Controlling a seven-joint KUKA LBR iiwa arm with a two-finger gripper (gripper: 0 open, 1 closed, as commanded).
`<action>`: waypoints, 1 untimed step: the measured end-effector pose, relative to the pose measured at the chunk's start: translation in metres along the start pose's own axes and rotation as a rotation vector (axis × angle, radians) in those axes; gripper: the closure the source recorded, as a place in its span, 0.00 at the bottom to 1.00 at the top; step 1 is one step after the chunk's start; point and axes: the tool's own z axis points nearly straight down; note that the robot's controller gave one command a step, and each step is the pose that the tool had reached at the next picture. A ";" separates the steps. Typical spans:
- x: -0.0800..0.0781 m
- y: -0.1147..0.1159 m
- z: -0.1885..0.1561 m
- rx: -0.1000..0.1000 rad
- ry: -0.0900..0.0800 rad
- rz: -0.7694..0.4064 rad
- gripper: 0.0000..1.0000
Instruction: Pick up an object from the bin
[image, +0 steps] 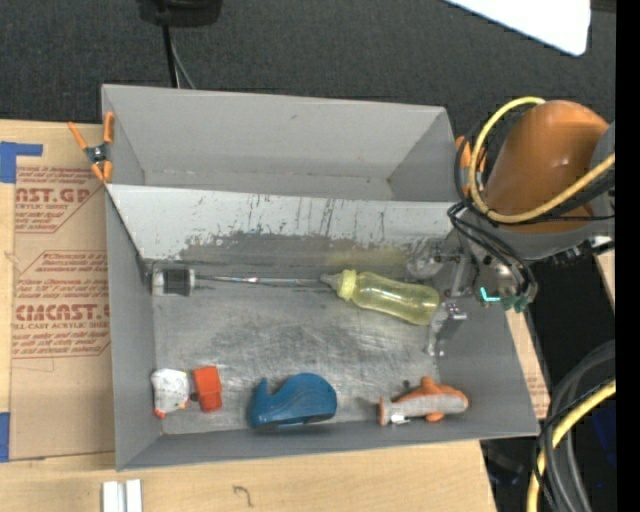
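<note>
A pale yellow baby bottle lies on its side at the bin's right middle, teat pointing left. My gripper stands open at the bottle's base end, one finger on the near side and the other by the far side. Whether the fingers touch the bottle I cannot tell. Below the gripper, along the front wall, lies a small grey and orange toy.
A thin rod with a black handle stretches along the back of the floor towards the bottle's teat. A blue lump and a white and orange piece lie at the front left. The arm comes in over the right rim.
</note>
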 end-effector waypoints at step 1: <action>-0.002 0.000 -0.004 0.001 -0.008 -0.001 0.00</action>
